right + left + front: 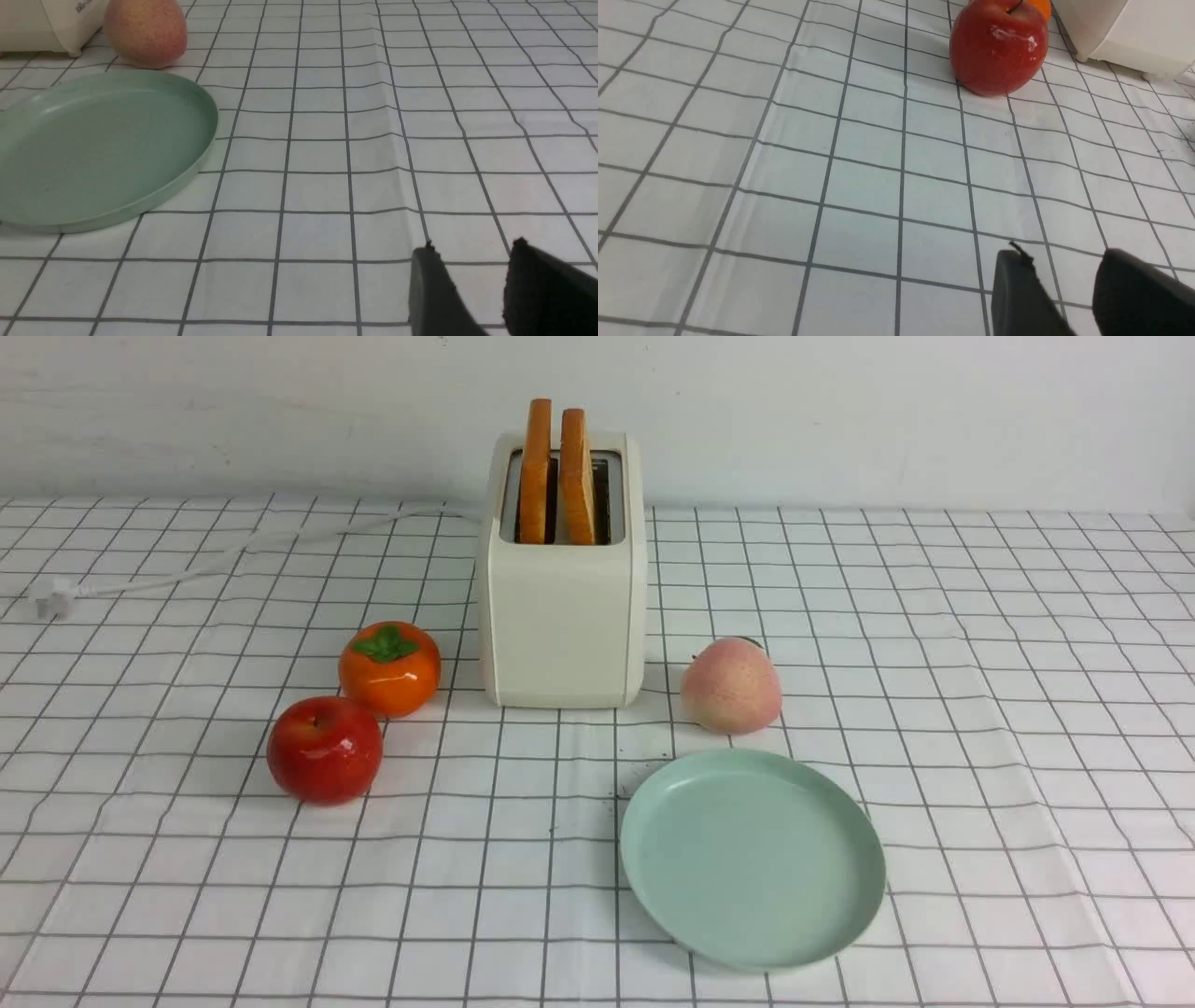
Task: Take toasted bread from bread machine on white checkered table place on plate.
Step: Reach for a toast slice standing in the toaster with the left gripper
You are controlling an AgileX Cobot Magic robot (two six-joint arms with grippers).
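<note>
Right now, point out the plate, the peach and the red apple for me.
plate [752, 859], front view, its bare middle.
peach [731, 684], front view, middle of its near face.
red apple [325, 749], front view, middle of its near face.

A: Where is the toasted bread [536, 476]?
B: Both slices stand upright in the slots of the bread machine [563, 616], at the back of the white checkered desk [980, 709].
A: And the plate [752, 859]?
B: It lies in front, near a peach [731, 684]. An apple [325, 749] and a persimmon [389, 669] sit together at the left.
</note>
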